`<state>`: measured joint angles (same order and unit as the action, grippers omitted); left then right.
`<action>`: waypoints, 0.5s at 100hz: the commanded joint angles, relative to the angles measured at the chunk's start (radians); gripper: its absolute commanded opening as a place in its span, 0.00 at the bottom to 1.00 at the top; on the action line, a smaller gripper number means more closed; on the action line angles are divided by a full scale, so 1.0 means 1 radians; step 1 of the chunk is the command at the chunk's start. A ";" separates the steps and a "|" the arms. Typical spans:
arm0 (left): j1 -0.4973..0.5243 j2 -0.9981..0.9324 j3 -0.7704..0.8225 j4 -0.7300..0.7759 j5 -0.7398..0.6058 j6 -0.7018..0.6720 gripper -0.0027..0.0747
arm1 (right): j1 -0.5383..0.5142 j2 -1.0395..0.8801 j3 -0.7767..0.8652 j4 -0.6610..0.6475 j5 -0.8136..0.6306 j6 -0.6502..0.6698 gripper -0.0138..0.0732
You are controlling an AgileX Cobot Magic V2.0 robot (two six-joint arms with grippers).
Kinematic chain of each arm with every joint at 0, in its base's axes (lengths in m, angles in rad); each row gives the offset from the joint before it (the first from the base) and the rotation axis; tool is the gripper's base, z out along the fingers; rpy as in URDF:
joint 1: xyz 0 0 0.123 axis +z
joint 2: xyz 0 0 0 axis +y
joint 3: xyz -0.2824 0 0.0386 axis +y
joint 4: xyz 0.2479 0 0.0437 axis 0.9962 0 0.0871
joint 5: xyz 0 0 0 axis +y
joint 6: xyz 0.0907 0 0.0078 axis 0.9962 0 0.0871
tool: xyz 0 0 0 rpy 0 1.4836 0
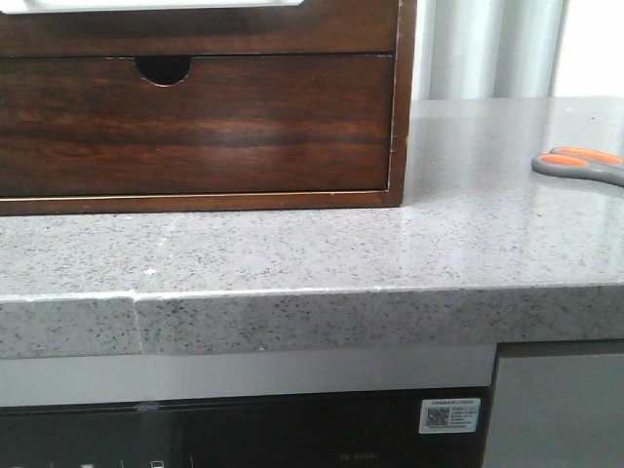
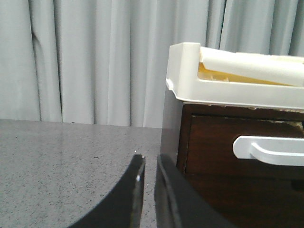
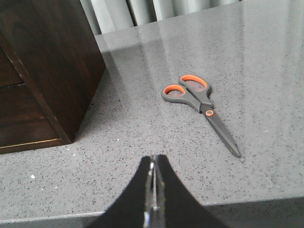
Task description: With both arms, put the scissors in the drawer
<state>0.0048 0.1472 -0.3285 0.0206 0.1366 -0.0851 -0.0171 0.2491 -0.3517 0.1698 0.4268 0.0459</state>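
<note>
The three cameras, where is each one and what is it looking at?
Front view: sits low, facing forward at the wooden cabinet on the stone counter; no robot part shows.
Left wrist view: on the left arm, facing the cabinet's side and the curtain; the left gripper shows.
Right wrist view: on the right arm, looking down at the scissors; the right gripper shows.
Front and right wrist views share the scissors.
</note>
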 commanded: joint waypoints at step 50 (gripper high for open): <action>-0.006 0.206 -0.034 0.140 -0.261 -0.007 0.51 | 0.001 0.031 -0.039 0.006 -0.033 -0.003 0.04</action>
<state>0.0048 0.3028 -0.3285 0.1125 0.0271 -0.0851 -0.0171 0.2606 -0.3525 0.1718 0.4516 0.0459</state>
